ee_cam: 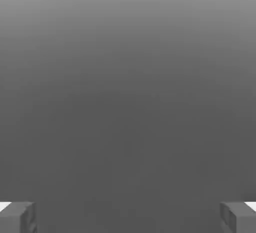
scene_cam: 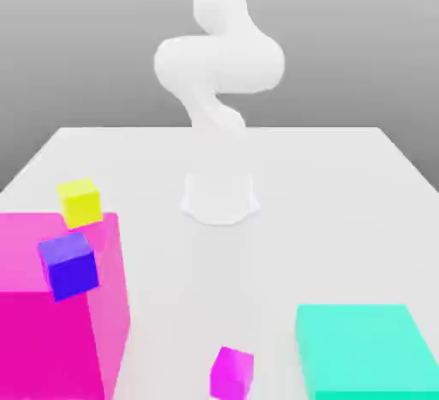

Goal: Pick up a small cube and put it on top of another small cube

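magenta small cube (scene_cam: 231, 372), yellow cube (scene_cam: 80, 202), blue-purple cube (scene_cam: 69, 265), teal block (scene_cam: 364, 351)

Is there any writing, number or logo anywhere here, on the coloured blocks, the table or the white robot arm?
None: no word, number, label or sign shows anywhere.
The small magenta cube, small yellow cube, blue-purple cube, huge magenta block and teal block all have plain faces.
The white arm and the table are bare too.
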